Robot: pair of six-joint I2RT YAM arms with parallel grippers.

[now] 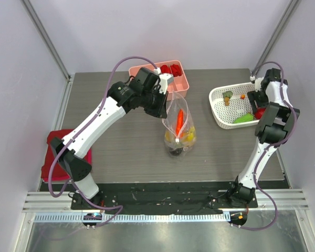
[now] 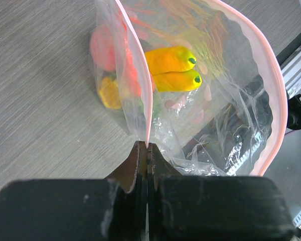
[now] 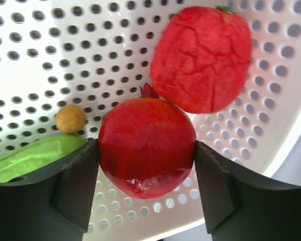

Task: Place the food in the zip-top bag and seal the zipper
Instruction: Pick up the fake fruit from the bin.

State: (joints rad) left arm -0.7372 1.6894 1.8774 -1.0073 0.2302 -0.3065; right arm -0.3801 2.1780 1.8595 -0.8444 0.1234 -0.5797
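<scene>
The left gripper (image 2: pixel 147 146) is pinching, jaws fully together, the thin pale pink zipper (image 2: pixel 135 65) of the clear crinkly zip-top bag (image 2: pixel 215 100), whose mouth is gaping open just ahead of the fingers. Beyond the gripper, inside the bag, two yellow-orange toy pieces with green tips (image 2: pixel 173 59) are lying side by side, and an orange toy carrot (image 1: pixel 179 121) is standing among the other food.

The right gripper (image 3: pixel 145 146) is clasping a smooth red round toy fruit (image 3: pixel 146 165), its jaws standing wide with a pad against each side. Just past it, a crinkled red toy fruit (image 3: pixel 203 57) is touching the held one. A green toy piece (image 3: pixel 30 158) and a small tan ball (image 3: pixel 70 118) are lying beside the gripper's other finger, all in the white perforated plastic basket (image 3: pixel 40 50).

Bag and basket are resting well apart on a grey wood-grain table (image 1: pixel 121 142), with pale walls (image 1: pixel 147 31) closing in around it.
</scene>
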